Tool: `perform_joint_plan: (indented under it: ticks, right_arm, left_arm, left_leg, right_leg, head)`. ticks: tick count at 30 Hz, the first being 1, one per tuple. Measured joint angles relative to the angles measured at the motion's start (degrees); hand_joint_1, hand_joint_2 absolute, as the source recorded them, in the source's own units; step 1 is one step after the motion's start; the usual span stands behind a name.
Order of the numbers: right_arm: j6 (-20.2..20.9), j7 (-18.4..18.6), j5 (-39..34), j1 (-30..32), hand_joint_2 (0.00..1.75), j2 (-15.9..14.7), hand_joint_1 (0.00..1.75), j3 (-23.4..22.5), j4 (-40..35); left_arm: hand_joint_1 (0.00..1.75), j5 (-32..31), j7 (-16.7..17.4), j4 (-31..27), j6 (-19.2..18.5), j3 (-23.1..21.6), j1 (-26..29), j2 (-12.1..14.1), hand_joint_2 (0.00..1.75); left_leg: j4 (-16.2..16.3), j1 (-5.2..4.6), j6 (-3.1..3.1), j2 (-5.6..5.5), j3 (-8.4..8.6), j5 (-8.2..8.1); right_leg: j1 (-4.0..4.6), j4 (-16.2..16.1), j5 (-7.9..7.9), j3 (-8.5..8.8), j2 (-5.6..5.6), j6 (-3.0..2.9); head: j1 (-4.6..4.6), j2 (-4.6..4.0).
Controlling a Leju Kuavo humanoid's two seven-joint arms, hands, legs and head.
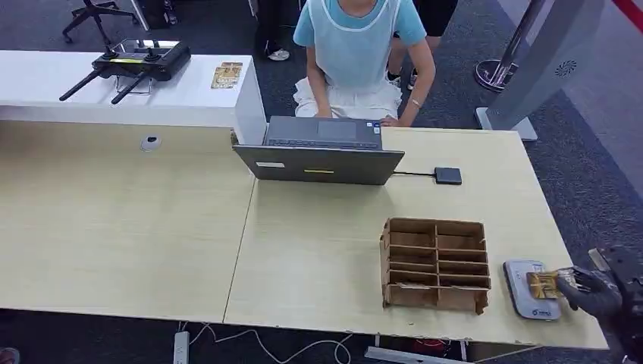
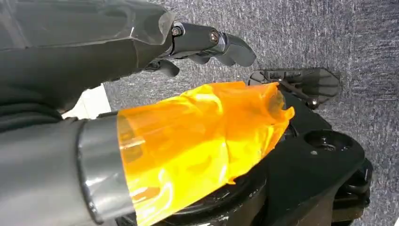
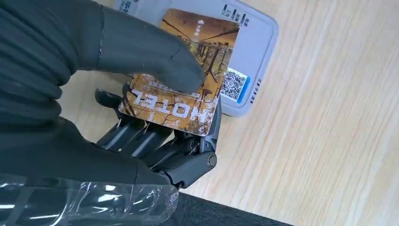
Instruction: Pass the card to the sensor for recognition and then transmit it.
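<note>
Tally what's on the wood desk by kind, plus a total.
Laptop: 1
Adapter box: 1
Cardboard organizer: 1
Sensor: 1
Card, held over the sensor by the right hand: 1
Round puck: 1
Total: 6

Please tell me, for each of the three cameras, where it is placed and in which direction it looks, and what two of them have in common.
Head view: high on the body, looking forward and down at the table; right hand at lower right.
Left wrist view: behind the left hand, facing the carpet.
Right wrist view: behind the right hand, facing the hotel card above the card reader.
Shared: head and right wrist views both show card, reader and right hand.
</note>
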Motion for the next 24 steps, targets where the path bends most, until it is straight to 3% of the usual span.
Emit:
perform_joint_plan:
  ticks: [24]
  right_arm:
    - [-3.67, 1.2, 3.19, -0.49, 1.75, -0.26, 1.75, 2.49, 0.28]
  left_arm:
    - [0.0, 0.07, 0.04, 0.0, 0.0, 0.0, -0.04, -0.02, 0.0]
  left_leg:
    - [0.0, 0.0, 0.0, 0.0, 0.0, 0.0]
  right_leg:
    - [0.0, 0.0, 0.0, 0.02, 0.0, 0.0]
  head:
    - [0.0, 0.0]
